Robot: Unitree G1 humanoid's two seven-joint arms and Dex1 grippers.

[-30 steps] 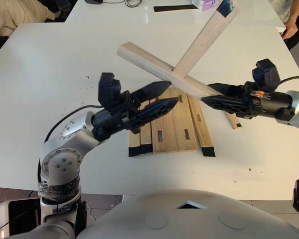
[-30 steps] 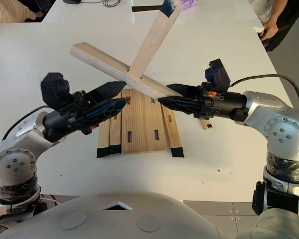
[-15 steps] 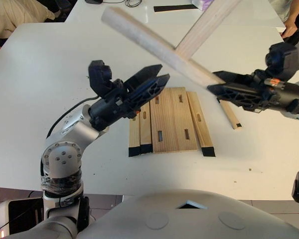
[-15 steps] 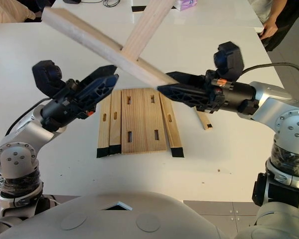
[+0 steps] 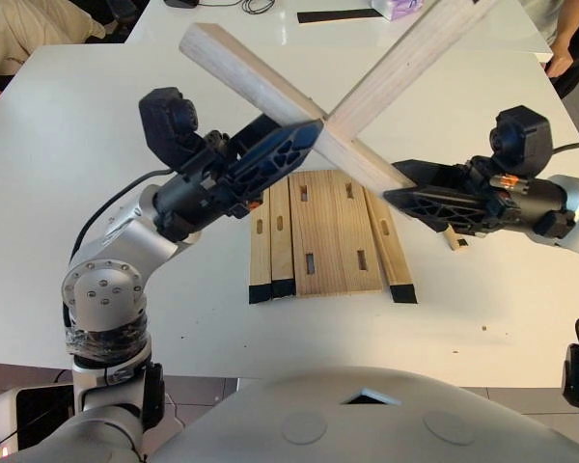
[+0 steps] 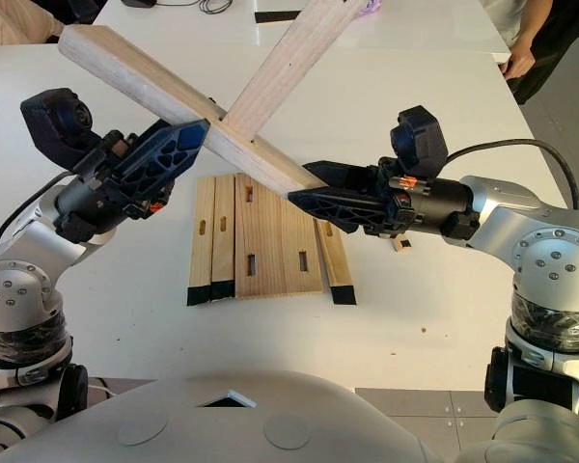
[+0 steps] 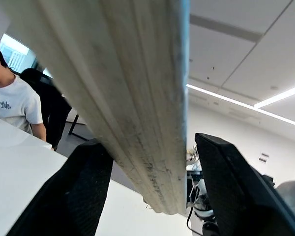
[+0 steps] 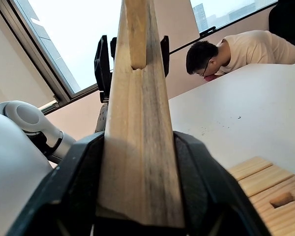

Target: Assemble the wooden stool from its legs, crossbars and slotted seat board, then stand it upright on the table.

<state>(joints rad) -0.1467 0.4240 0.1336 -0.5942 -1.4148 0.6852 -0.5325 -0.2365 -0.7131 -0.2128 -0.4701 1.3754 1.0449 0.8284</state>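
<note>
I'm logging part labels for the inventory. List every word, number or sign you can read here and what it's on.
No text can be read in these pictures.
On the crossed wooden bars: nothing, bare wood.
On the seat boards: slots and black ends, no print.
The orange spot behind the right pincer: too small to tell.

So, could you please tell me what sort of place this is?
Probably an office or lab workroom: large white tables, a strip light in a panelled ceiling, and a wide window along the wall.
</note>
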